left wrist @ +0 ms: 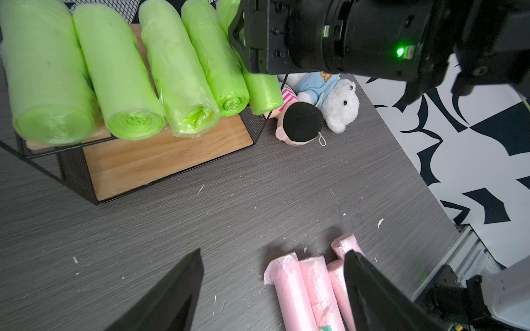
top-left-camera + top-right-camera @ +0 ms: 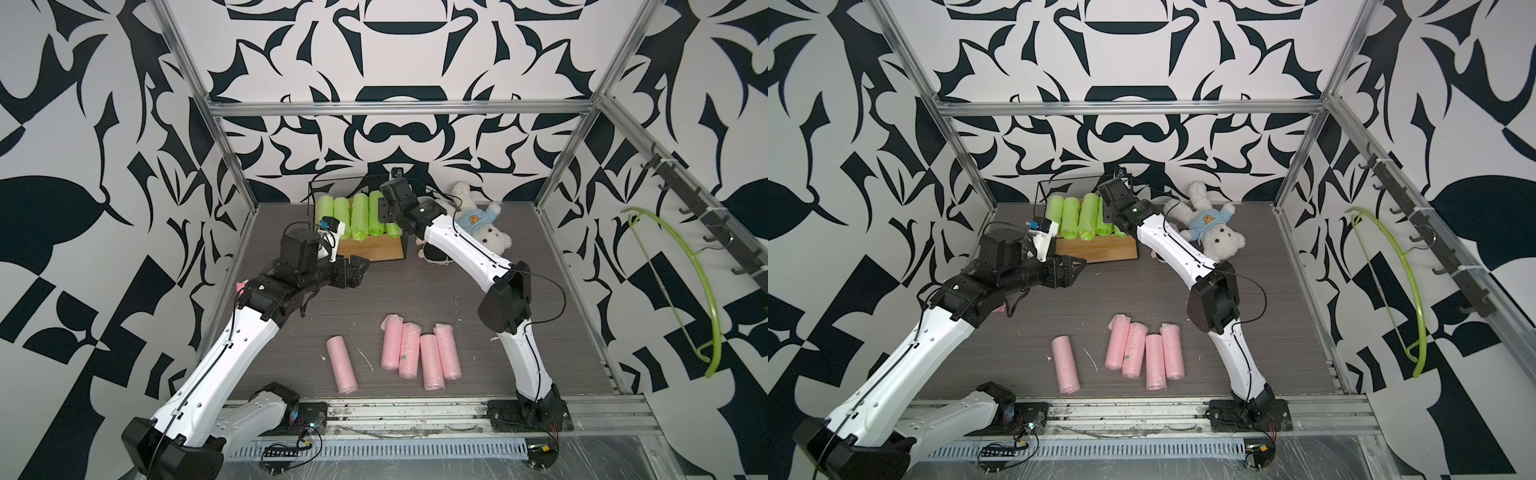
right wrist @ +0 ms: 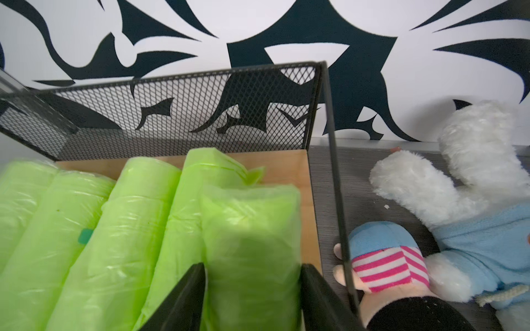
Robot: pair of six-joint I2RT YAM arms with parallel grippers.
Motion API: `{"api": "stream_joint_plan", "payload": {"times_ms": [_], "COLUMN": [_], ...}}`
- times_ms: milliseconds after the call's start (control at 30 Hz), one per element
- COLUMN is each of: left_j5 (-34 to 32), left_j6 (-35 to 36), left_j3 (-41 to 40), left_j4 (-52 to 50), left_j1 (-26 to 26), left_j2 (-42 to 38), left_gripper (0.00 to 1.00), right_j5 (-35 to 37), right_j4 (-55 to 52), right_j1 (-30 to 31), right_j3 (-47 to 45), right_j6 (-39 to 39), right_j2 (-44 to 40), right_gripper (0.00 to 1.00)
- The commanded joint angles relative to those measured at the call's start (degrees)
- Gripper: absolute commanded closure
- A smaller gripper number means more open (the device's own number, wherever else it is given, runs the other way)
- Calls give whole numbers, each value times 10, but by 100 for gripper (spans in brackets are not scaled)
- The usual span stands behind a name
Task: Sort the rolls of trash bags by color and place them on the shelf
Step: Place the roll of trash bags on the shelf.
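Several lime green rolls [image 2: 359, 216] lie side by side on the upper board of the shelf [image 2: 370, 249] at the back of the table. My right gripper [image 3: 252, 269] is over the rightmost green roll [image 3: 249, 229], which rests on the board. Its fingers stand close against the roll's two sides without pinching it. Several pink rolls [image 2: 419, 353] lie grouped near the table's front, and one more pink roll [image 2: 341, 365] lies apart to their left. My left gripper [image 2: 361, 266] hovers open and empty in front of the shelf, in the left wrist view [image 1: 272, 252] above the pink rolls [image 1: 301, 286].
A white teddy bear [image 2: 482, 224] in a blue shirt and a small doll [image 2: 434, 253] lie just right of the shelf. A green hanger [image 2: 685, 282] hangs on a hook rail on the right wall. The lower shelf board [image 1: 160, 163] is bare.
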Motion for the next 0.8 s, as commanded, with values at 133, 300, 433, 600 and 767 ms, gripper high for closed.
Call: {"api": "stream_joint_plan", "payload": {"times_ms": [133,300,433,600,767], "left_j5": [7,18,31,40,39], "left_j6": [-2,-8,-18,-22,-22], "left_j3": [4,-3,-13,-20,-24], "left_j4": [1,9,21,29,32], "left_j1": [2,2,1,1,1], "left_j2": [-7,-4,-1,0,0], "left_gripper": [16,16,16,16,16], "right_j5": [12,-16,-61,-120,-174], "right_j4": [9,1,-1,10,51], "right_j1": [-8,-11,-11,-13,-18], "right_j3": [48,56,4,-132,-278], "right_j6": [-1,-14,-40,-62,-65], "right_j2": [-23,-39,-95,-194,-275], "right_gripper": [40,39,36,28,25]}}
